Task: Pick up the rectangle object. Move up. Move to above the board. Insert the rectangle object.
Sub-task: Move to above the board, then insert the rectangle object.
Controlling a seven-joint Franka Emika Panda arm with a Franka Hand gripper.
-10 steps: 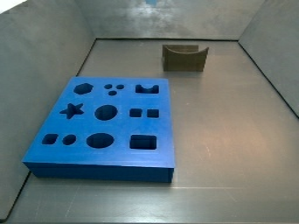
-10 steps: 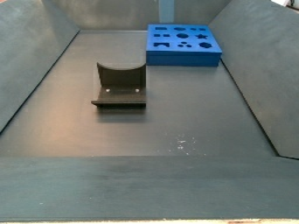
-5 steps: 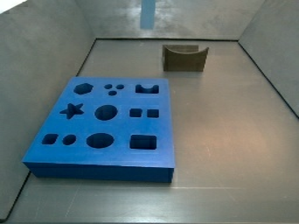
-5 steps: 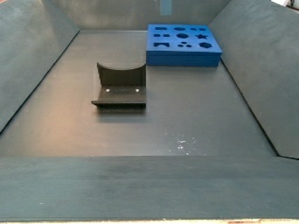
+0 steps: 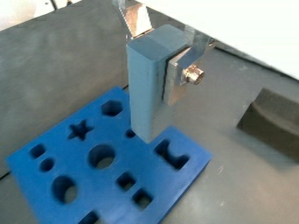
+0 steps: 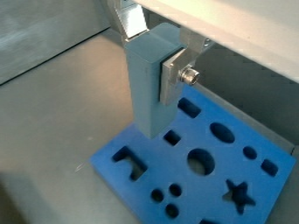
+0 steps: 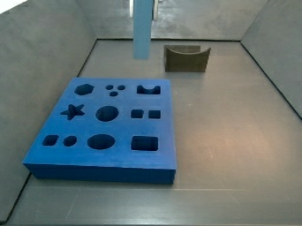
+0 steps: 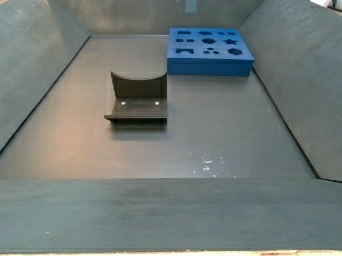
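In both wrist views the tool (image 5: 162, 63) pinches the bar (image 5: 149, 87) near its top, a silver finger (image 5: 177, 70) flat against one face. The bar hangs upright, long axis vertical, its lower end over the board (image 5: 47, 179) but clear of it.

In the wrist view from the opposite side, the bar (image 6: 153, 83) points down at the board (image 6: 239, 149) near one edge, beside the rectangular cut-outs; which hole it lines up with cannot be told.

In a side view the bar (image 7: 143, 28) hangs high near the back wall, the board (image 7: 160, 168) lying lower and nearer the camera; the tool's fingertips show at the top edge. The fixture (image 7: 185, 57) stands beside.

In the remaining side view only the board (image 8: 211, 68), the fixture (image 8: 135, 100) and, at the top, the bar's lower end show.
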